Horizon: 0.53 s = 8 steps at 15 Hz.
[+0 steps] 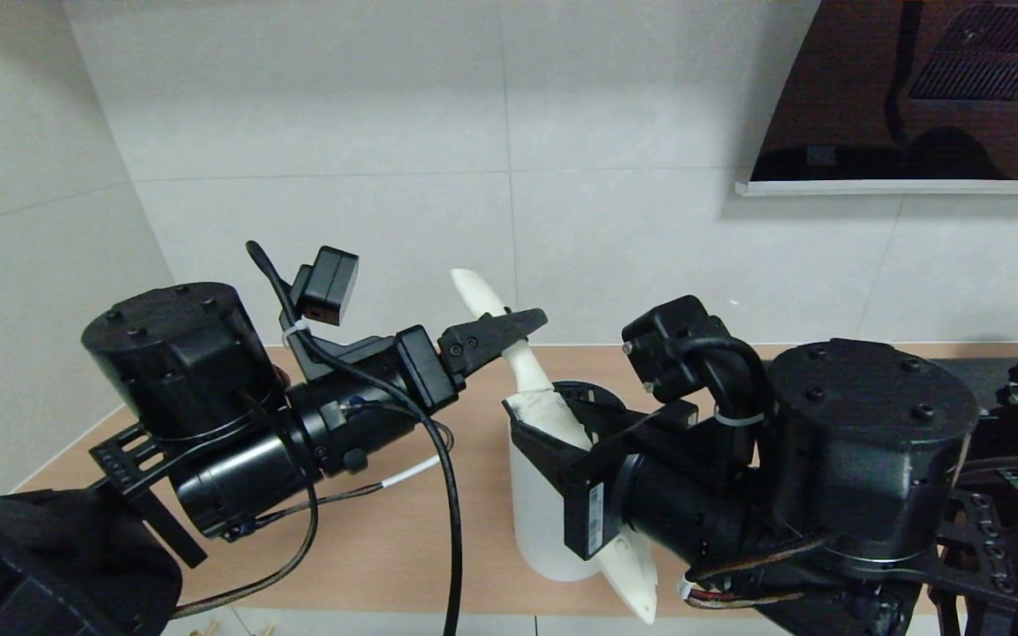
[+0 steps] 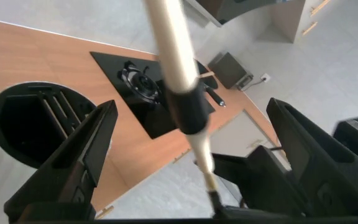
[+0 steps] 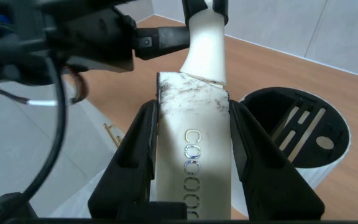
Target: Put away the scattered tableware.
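Closest to us, the right gripper is clamped on the broad flat part of a white knife, one finger pressed against each edge. That flat part carries a row of small oval holes and some dark smudges near where it narrows into the handle. We hold the knife tilted in the air, its handle pointing up toward the wall and its tip hanging down past the front of the holder.

The left gripper sits higher up on the handle. Its fingers are spread wide, one on each side of the handle, and in the left wrist view neither of them touches it.

A white round holder stands upright on the counter, just under the knife. Its inside is black and split by dividers. We see long narrow slots and a round hole in its black insert.

Our counter is light brown wood. A black cooktop with a burner is set into it on our right. Pale tiles cover the wall behind, and a dark glossy hood hangs at the upper right.
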Motion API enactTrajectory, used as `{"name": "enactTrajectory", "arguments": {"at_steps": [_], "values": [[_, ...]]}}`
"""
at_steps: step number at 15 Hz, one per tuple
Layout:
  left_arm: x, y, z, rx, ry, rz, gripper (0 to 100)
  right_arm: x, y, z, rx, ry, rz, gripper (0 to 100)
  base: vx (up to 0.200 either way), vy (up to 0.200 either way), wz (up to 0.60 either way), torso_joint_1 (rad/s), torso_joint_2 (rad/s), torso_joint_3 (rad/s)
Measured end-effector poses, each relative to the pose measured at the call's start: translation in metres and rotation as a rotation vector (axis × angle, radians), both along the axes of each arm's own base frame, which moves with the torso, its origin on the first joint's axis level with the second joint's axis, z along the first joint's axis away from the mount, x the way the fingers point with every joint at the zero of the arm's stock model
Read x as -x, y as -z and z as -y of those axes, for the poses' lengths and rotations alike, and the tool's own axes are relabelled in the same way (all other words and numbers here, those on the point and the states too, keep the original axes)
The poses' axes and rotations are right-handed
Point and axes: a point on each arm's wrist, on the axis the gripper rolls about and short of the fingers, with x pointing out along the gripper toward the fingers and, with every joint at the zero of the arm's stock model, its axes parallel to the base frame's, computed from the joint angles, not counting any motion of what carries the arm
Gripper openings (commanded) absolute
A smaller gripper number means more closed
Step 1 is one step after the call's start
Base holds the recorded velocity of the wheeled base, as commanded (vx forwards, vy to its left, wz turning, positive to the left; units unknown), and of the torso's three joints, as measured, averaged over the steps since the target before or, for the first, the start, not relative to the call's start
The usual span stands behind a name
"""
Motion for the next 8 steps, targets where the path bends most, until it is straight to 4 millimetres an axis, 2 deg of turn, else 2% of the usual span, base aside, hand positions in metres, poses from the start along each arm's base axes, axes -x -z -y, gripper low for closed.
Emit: {"name": "enactTrajectory", "arguments": {"at_steps": [2,3,8], "values": [[-0.0004,0.0002,-0.0001,0.001,-0.002,0.002,100,0.0016,0.0014,-0.0005,0.005,-0.005,-0.002,0,0.000,0.000,0.00,0.000,0.00,0.000],[-0.0003,0.0002,0.0000,0.001,-0.001,0.002,0,0.0018,0.0021,-0.0007,0.007,-0.006,-0.003,0,0.000,0.000,0.00,0.000,0.00,0.000],[0.0004,-0.0006,-0.0002,0.003,0.002,0.007,0,0.0020,0.0034,-0.0009,0.013,-0.008,-0.007,0,0.000,0.000,0.00,0.000,0.00,0.000]]}}
